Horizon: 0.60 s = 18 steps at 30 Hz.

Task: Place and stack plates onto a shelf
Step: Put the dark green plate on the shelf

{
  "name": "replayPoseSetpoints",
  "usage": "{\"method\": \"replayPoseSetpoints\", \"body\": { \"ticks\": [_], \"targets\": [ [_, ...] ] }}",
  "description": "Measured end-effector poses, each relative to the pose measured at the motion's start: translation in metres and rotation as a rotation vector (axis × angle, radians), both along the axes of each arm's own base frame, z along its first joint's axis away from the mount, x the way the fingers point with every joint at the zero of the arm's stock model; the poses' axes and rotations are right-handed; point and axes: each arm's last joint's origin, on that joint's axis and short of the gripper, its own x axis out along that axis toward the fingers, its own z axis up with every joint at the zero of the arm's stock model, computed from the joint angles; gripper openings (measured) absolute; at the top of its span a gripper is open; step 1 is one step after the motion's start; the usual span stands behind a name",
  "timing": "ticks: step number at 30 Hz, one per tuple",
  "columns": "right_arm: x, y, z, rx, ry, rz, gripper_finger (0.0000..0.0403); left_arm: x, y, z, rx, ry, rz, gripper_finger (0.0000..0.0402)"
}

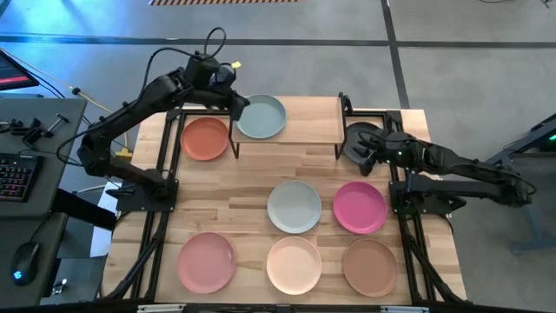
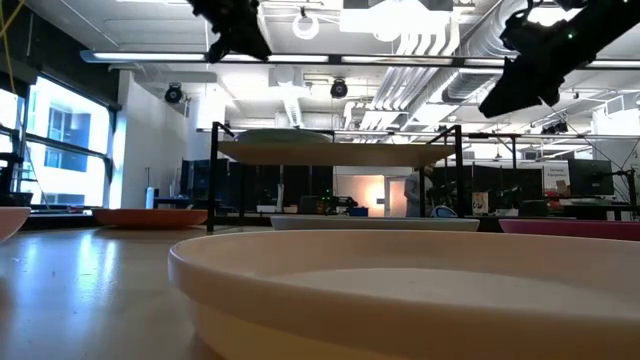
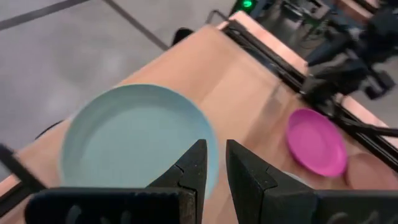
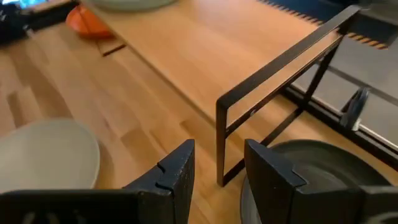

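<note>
The shelf [image 1: 304, 122] stands at the table's far edge. The pale mint plate [image 1: 261, 116] lies flat on its left half, also seen in the left wrist view [image 3: 130, 137]. My left gripper [image 1: 236, 104] hovers over that plate's left rim, narrowly open [image 3: 216, 155], well above the shelf in the low view [image 2: 240, 40]. My right gripper [image 1: 363, 149] hangs open [image 4: 217, 158] above the dark grey plate [image 1: 356, 137], which lies on the table beside the shelf's right legs [image 4: 221, 143]. The orange plate [image 1: 205, 137] lies on the table left of the shelf.
On the table's near half lie the sage green plate [image 1: 294, 206], the magenta plate [image 1: 360, 207], the pink plate [image 1: 207, 261], the cream plate [image 1: 294, 264] and the tan-brown plate [image 1: 370, 267]. The shelf's right half [image 1: 313, 117] is bare wood. Black frame rails run along both table sides.
</note>
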Motion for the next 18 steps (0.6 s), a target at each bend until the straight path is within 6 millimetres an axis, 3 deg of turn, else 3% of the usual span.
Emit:
{"method": "replayPoseSetpoints", "body": {
  "ticks": [6, 14, 18],
  "targets": [
    [-0.003, -0.005, -0.002, 0.026, 0.068, 0.078, 0.0129, 0.004, -0.021, 0.007, -0.005, -0.03, -0.058, 0.0051],
    [0.006, -0.022, 0.031, 0.047, 0.252, 0.042, 0.0129, 0.012, -0.037, 0.008, -0.019, -0.038, -0.11, 0.0051],
    [0.016, -0.033, 0.033, 0.095, 0.401, 0.047, 0.0129, 0.014, -0.041, 0.008, -0.02, -0.038, -0.126, 0.0051]
  ]
}}
